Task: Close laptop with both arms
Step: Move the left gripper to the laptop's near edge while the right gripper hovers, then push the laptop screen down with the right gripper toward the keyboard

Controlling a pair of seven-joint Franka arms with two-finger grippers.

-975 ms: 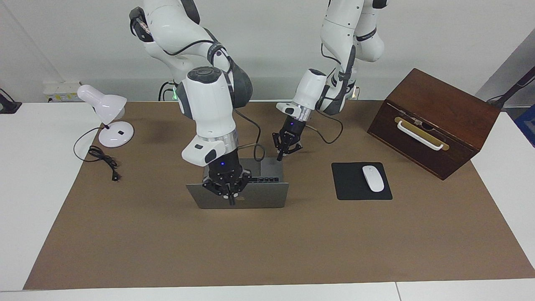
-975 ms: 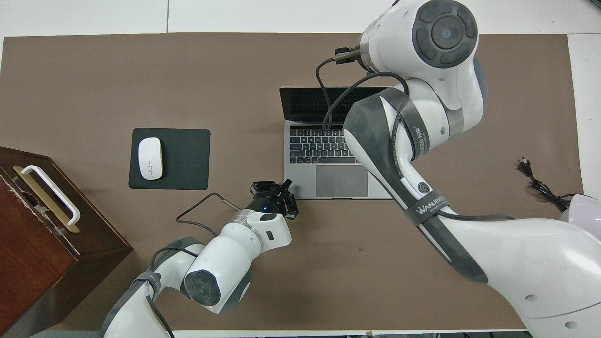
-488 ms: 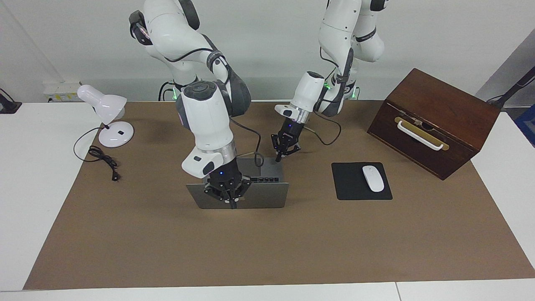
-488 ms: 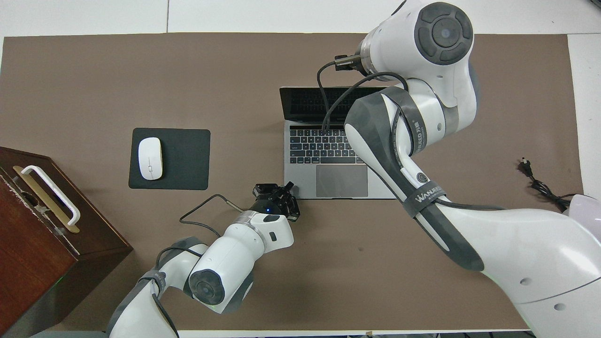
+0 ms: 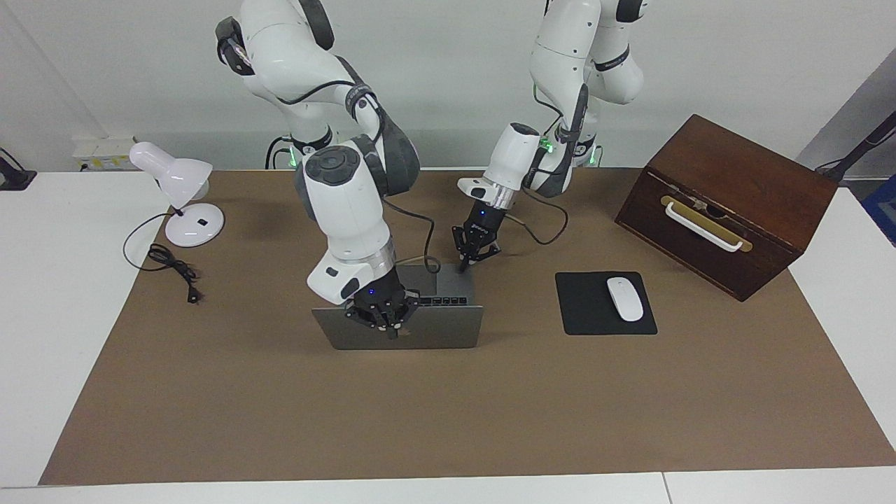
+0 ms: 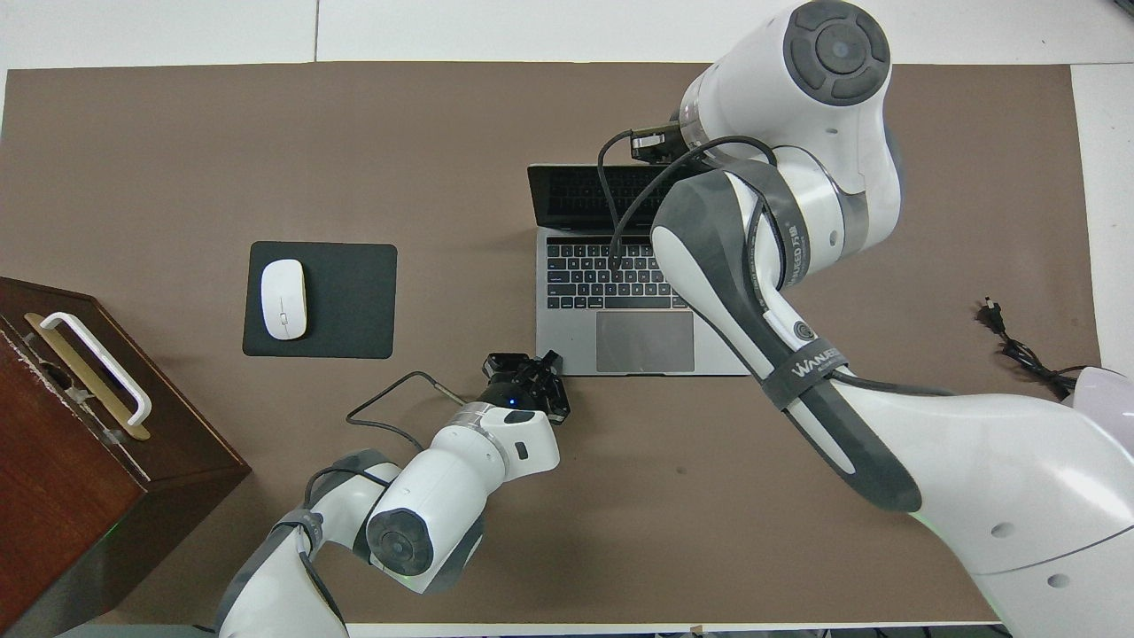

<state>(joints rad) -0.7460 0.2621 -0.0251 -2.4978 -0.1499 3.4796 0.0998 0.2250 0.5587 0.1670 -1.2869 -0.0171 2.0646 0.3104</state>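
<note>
Currently: laptop [image 5: 402,318] mid-table, lid still open, not shut | right gripper [image 5: 387,329], fingers clenched, empty, on lid's back | left gripper [image 5: 465,264], clenched, empty, at base's corner nearest robots | left: fold lid shut.

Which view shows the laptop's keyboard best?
The overhead view: the laptop lies open toward that camera, with the keyboard in plain sight, though the right arm covers one end. The facing view shows mainly the lid's back, with a strip of keys above its edge.
</note>
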